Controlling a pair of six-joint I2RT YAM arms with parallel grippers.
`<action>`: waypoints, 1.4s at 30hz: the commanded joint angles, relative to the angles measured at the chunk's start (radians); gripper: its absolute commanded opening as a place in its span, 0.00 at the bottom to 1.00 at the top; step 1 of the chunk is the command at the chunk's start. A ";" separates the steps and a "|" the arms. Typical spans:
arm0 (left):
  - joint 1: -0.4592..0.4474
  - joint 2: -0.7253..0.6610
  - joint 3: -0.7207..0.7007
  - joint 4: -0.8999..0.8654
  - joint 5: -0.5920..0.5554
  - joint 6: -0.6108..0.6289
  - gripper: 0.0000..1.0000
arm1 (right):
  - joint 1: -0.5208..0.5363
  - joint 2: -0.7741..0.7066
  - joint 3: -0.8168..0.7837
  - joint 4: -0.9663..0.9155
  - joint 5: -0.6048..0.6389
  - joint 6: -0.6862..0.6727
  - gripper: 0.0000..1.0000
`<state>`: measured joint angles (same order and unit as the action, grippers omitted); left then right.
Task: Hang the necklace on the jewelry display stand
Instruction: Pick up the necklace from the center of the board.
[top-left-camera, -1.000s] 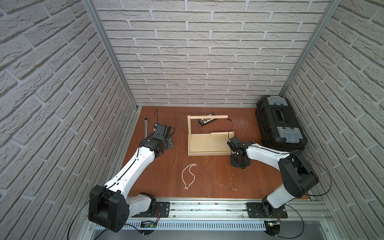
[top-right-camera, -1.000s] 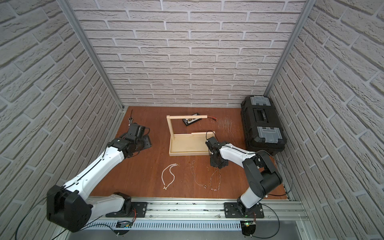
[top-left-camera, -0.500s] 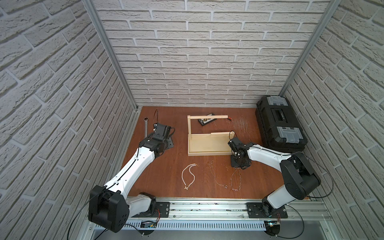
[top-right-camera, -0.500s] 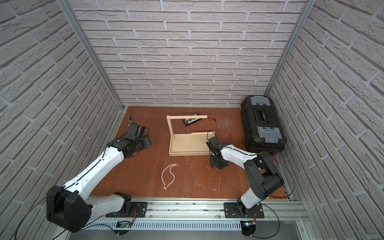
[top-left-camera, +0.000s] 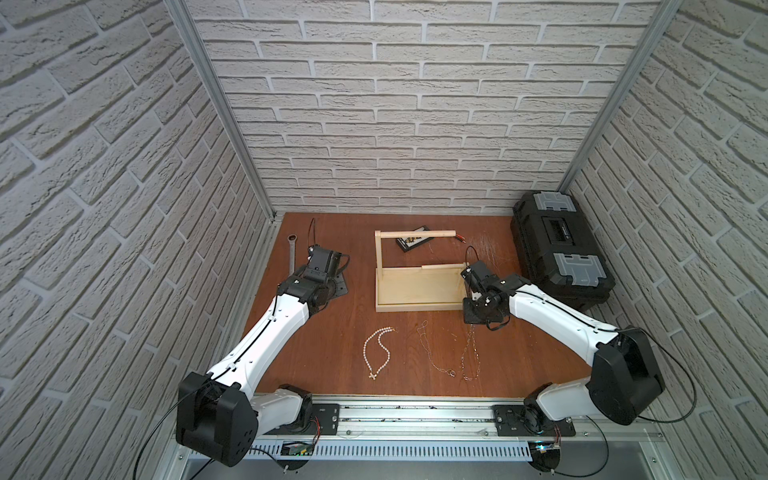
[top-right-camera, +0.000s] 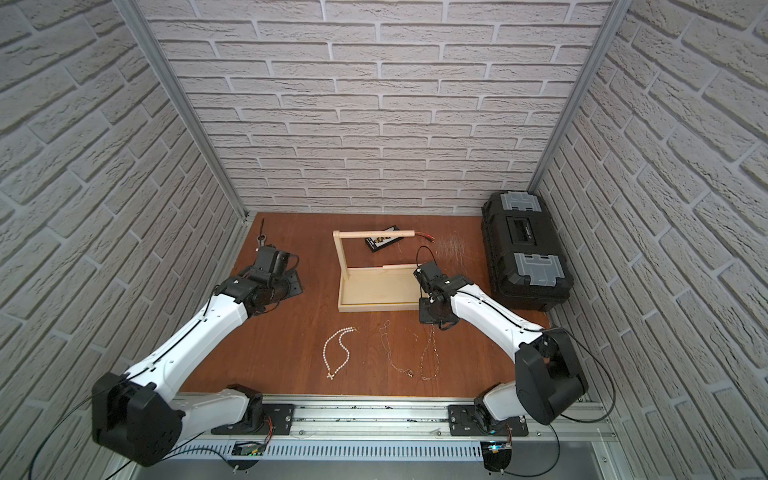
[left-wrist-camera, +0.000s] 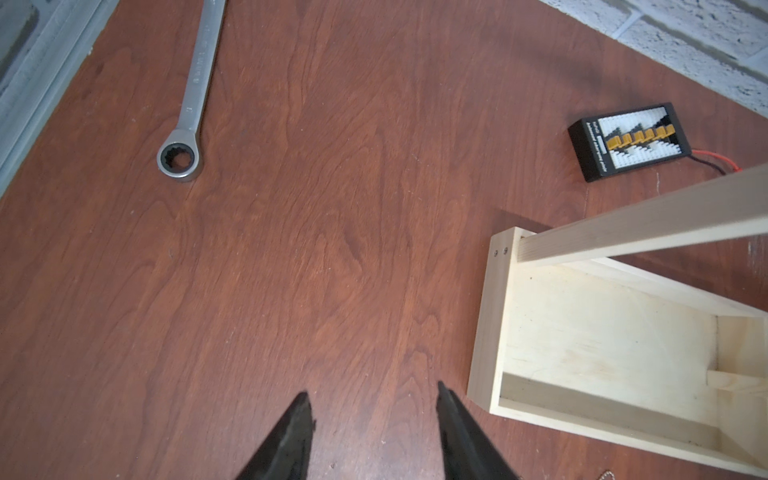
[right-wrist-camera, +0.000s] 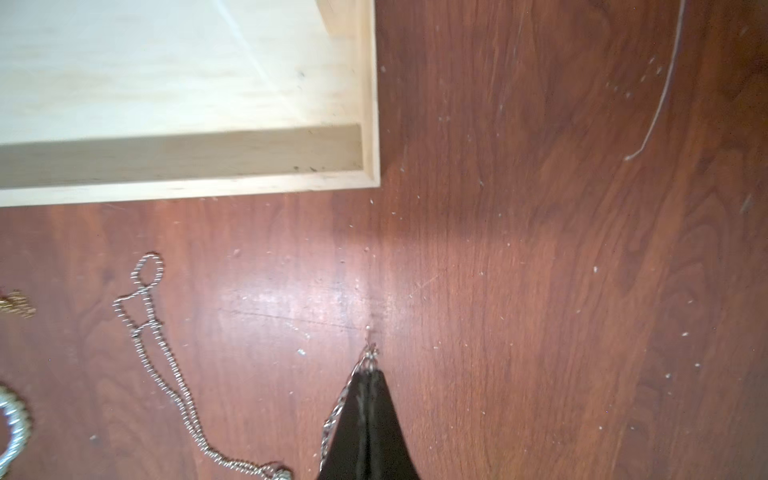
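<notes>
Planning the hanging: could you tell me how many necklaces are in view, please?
3: pearl necklace on the left, thin chain in the middle, link chain pinched in the right gripper.

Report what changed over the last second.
The right gripper closed on the end of the thin silver chain necklace nearest the stand, and that arm's elbow swung outward toward the front rail. The left gripper, open, the pale wooden jewelry display stand and the white pearl necklace kept their places.
</notes>
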<state>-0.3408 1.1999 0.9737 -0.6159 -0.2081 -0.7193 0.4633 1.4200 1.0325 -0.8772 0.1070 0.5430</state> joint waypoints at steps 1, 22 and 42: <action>-0.007 -0.041 0.011 0.063 0.033 0.056 0.50 | 0.011 -0.038 0.061 -0.109 -0.004 -0.032 0.02; -0.352 -0.053 0.071 0.390 0.211 0.303 0.37 | 0.036 -0.047 0.506 -0.279 -0.223 -0.128 0.03; -0.442 0.068 0.186 0.517 0.389 0.383 0.44 | 0.041 0.019 0.717 -0.214 -0.464 -0.124 0.04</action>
<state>-0.7708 1.2633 1.1267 -0.1570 0.1421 -0.3691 0.4957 1.4273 1.7191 -1.1370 -0.3134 0.4290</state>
